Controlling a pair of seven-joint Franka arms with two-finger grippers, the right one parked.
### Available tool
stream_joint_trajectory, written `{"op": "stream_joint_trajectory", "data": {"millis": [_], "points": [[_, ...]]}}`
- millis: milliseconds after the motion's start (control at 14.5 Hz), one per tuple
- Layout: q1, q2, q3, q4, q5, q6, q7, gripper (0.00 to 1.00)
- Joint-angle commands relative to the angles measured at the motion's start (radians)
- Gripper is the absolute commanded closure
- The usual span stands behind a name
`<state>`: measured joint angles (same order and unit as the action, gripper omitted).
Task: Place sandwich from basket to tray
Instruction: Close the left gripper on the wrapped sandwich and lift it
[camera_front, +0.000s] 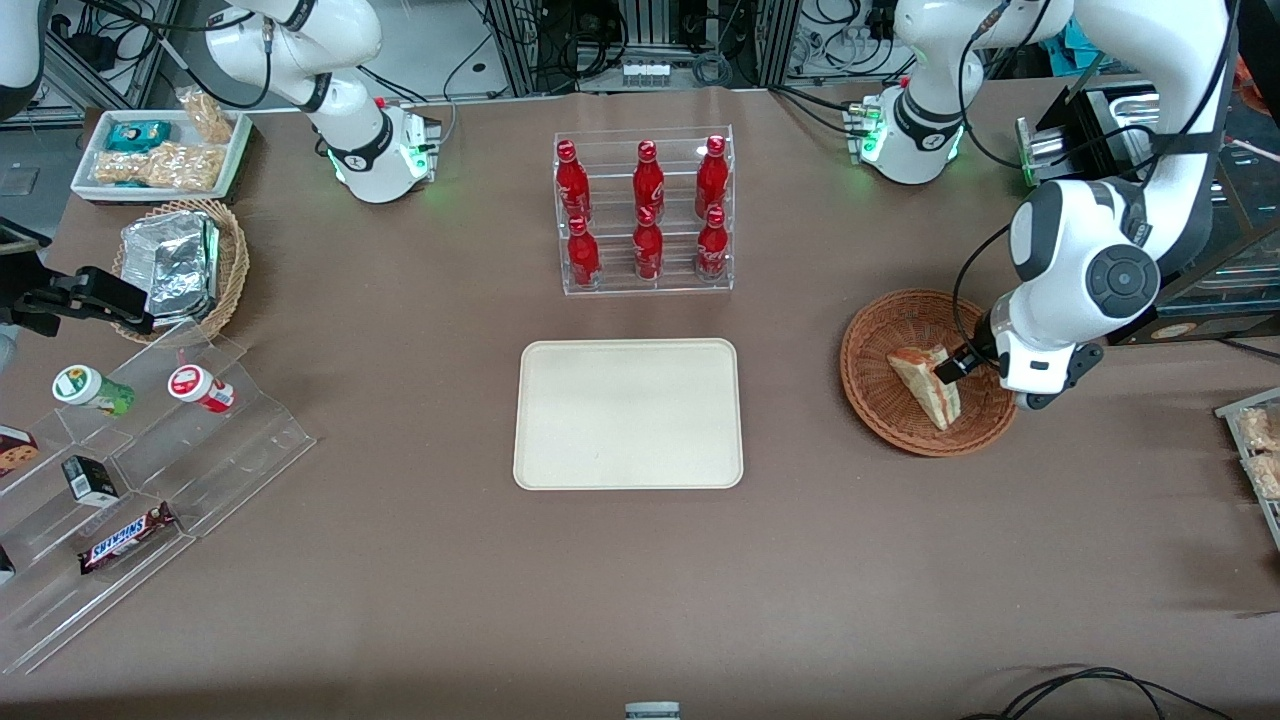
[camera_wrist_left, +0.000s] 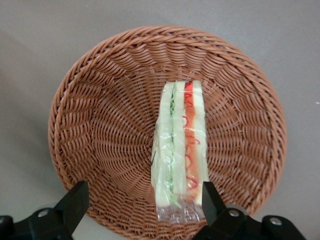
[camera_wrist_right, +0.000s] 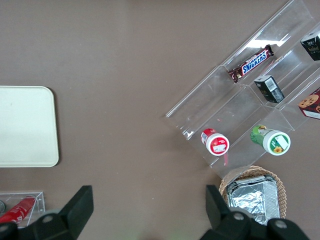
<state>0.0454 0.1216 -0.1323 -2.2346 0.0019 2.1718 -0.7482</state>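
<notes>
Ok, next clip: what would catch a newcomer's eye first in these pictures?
Probably the left arm's gripper, open above the reddish-brown wicker basket toward the working arm's end of the table, its fingers still well above the wrapped sandwich, not yet closed on it. Next, the bare cream tray at the table's centre, and the clear rack of six red cola bottles farther from the front camera than the tray.

Front view looks down over the whole table; left wrist view sits close above the basket (camera_wrist_left: 167, 130), the gripper (camera_wrist_left: 142, 200) wide open over it, a basket (camera_front: 928, 372) the front view shares.
</notes>
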Motion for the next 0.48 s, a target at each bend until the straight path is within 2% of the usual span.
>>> {"op": "stream_joint_trajectory", "data": {"millis": [0,414], "points": [[-0.006,0.01,-0.007,-0.016,-0.006,0.048,-0.034,0.0],[-0.028,0.064,-0.012,-0.017,-0.008,0.111,-0.04,0.0]]}}
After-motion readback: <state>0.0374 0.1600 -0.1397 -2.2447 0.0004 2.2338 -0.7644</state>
